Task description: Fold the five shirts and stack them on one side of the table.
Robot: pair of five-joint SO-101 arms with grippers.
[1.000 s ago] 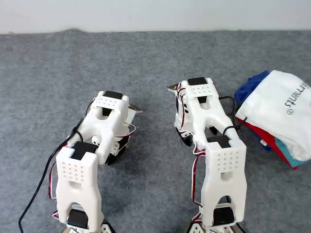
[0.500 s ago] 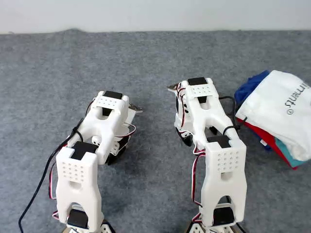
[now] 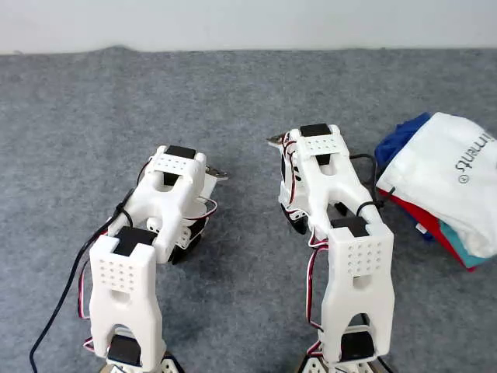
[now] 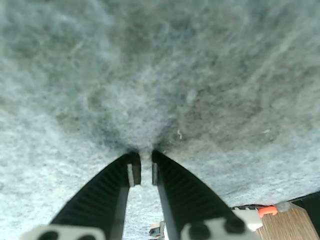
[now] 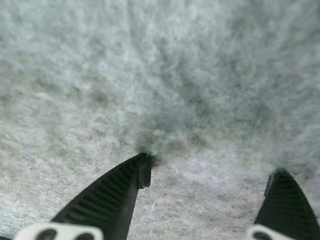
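Nothing moved: white-topped shirts (image 3: 446,183) stacked; left end effector (image 4: 143,167) together, right end effector (image 5: 212,172) apart.

- Felt table (image 3: 93,109): far half + left side open, wide room for a gripper.
- One arm (image 3: 167,206) and second arm (image 3: 334,194) folded low at near edge; narrow bare lane btw them.
- Shirt stack (image 3: 446,183) blocks right edge, just beside second arm; tight gap.
- Right gripper (image 5: 212,175) spread wide, bare felt btw fingers; left gripper (image 4: 143,167) tips nearly touching.
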